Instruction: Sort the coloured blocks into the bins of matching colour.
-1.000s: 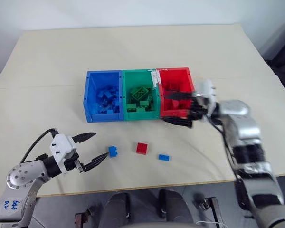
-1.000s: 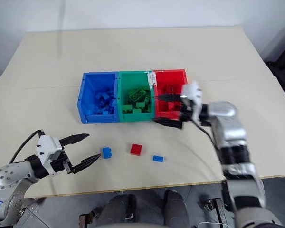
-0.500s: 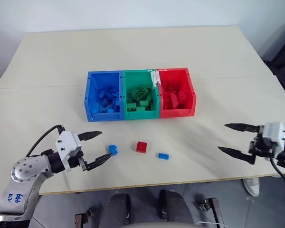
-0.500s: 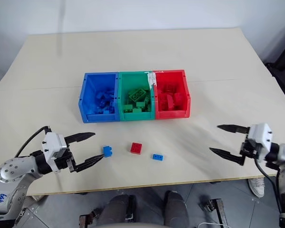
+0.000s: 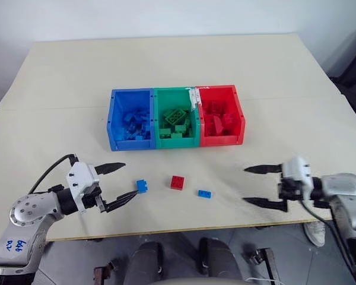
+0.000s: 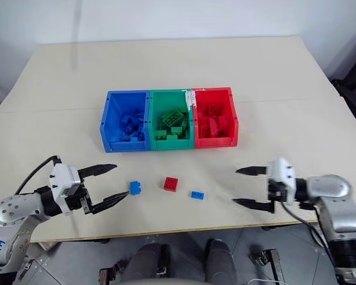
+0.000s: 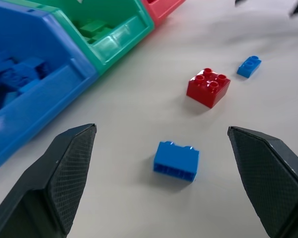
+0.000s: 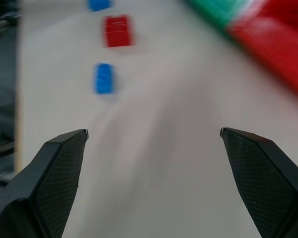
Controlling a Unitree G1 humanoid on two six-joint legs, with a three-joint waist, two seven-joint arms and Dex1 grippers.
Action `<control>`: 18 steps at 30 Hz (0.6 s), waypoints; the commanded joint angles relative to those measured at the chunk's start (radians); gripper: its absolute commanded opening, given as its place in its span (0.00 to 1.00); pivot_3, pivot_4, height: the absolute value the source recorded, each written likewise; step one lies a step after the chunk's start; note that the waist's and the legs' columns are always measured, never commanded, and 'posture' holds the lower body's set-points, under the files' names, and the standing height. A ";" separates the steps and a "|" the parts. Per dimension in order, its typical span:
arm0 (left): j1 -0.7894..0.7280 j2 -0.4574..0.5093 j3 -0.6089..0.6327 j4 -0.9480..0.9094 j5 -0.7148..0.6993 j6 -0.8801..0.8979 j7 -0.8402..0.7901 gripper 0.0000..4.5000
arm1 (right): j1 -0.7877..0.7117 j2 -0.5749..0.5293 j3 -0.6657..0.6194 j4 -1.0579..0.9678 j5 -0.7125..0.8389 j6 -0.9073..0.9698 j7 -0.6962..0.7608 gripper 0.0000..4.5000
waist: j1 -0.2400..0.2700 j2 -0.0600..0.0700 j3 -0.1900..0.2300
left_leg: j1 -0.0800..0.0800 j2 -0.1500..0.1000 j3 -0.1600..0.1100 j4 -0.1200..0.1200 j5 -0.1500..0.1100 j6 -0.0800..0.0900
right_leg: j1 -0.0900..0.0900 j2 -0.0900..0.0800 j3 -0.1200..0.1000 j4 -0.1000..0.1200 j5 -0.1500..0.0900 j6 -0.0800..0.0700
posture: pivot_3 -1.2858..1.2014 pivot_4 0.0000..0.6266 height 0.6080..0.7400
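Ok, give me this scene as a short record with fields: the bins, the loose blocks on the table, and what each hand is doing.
bins: blue bin, green bin and red bin, joined in a row, each holding blocks of its colour
loose blocks: blue block, red block, smaller blue block, all on the table
left hand: open, empty, beside the blue block
right hand: open, empty, right of the smaller blue block

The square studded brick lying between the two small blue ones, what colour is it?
Red. The square brick shows best in the left wrist view.

3 blocks (image 5: 177,182) before bins (image 5: 175,117)
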 commanded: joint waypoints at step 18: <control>0.022 0.027 -0.033 -0.054 -0.015 -0.060 -0.091 1.00 | -0.011 0.198 0.248 -0.105 -0.144 0.052 -0.245 0.32 | -0.002 0.000 0.000 | -0.002 -0.001 0.000 0.000 -0.002 0.001 | -0.001 0.000 -0.001 -0.001 0.000 0.000 | 0.52 0.24 1.00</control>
